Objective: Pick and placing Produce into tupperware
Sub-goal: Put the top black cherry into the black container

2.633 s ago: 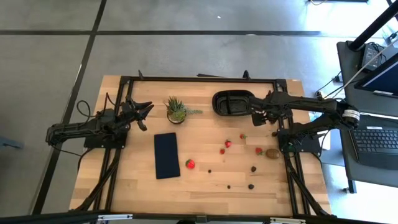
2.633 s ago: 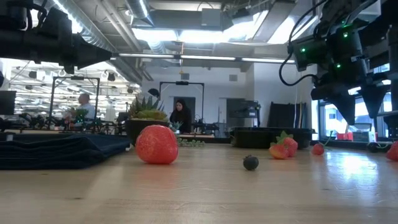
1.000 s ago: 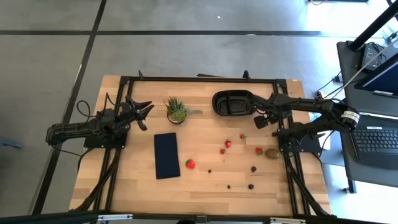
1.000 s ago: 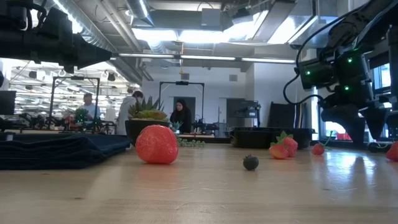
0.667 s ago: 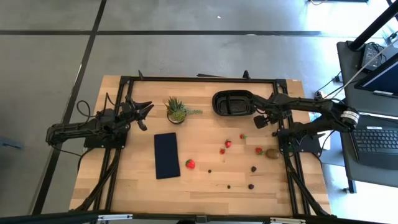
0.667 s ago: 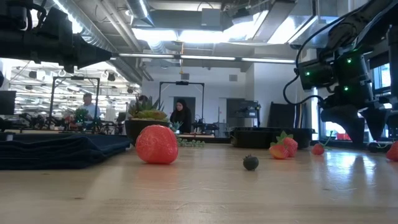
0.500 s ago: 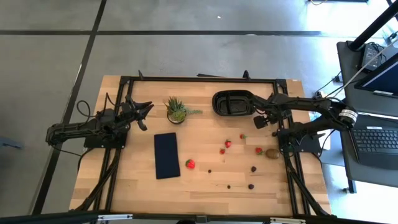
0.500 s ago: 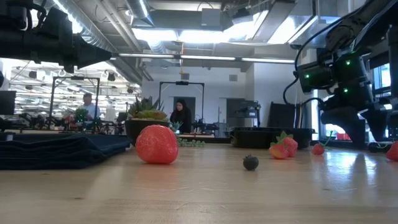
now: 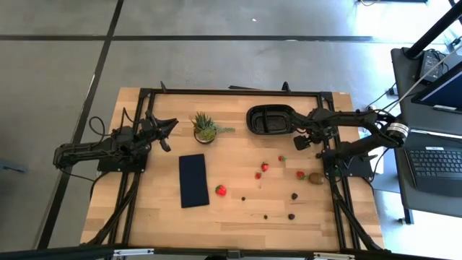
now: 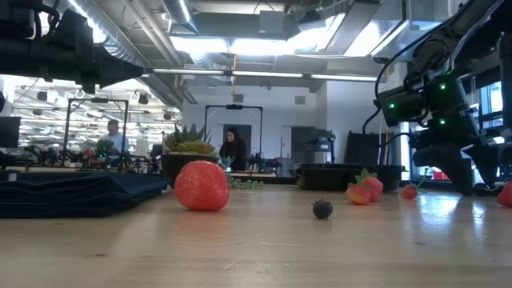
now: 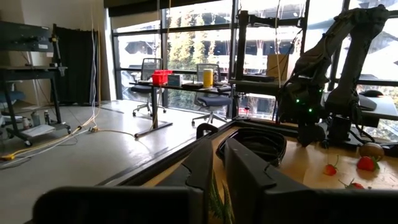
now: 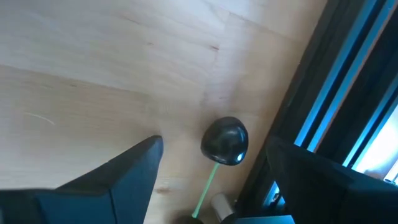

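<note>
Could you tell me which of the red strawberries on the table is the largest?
The strawberry just right of the dark pad is largest. It lies alone toward the table's middle, while the smaller red pieces cluster nearer the right gripper.

Right gripper (image 9: pixel 297 142) low, fingers spread; left gripper (image 9: pixel 167 132) idle — nearly closed.

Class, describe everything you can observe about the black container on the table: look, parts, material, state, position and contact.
The tupperware is a shallow black oval tray, seemingly plastic, with a rounded rim and moulded ridges inside. It sits flat near the table's far edge, beside the potted plant. No fruit is visible in it. The right gripper is just past its end, fingers open, not touching it.
</note>
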Robot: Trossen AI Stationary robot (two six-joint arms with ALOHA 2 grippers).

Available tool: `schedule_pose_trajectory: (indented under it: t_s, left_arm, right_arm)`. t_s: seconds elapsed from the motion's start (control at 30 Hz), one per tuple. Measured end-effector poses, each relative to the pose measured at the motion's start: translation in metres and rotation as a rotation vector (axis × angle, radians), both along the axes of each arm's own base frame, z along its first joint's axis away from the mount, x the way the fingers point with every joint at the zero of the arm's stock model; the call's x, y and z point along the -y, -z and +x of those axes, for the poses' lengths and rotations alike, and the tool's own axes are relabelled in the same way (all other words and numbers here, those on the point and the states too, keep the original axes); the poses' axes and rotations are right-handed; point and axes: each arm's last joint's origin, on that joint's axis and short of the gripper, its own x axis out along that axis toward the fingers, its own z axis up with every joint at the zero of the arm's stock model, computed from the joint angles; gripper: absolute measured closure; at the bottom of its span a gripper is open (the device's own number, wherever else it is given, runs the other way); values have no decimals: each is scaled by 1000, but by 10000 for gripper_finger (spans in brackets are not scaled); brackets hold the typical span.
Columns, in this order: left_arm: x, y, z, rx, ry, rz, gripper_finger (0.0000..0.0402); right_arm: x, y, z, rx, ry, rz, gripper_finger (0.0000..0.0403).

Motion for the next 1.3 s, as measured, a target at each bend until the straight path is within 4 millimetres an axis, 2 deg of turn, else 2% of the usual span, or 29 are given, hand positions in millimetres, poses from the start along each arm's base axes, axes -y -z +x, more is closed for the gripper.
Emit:
schedule_pose_trajectory:
  t_s: [0.67,1.03,1.3]
  left_arm:
    - [0,0,0,1,0,0,401]
    - [0,0,0,1,0,0,379]
    - [0,0,0,1,0,0,363]
  right_arm:
    - [0,1,0,28,37,26,105]
    - [1,1,0,33,42,33,106]
    - [1,2,1,51,44,38,157]
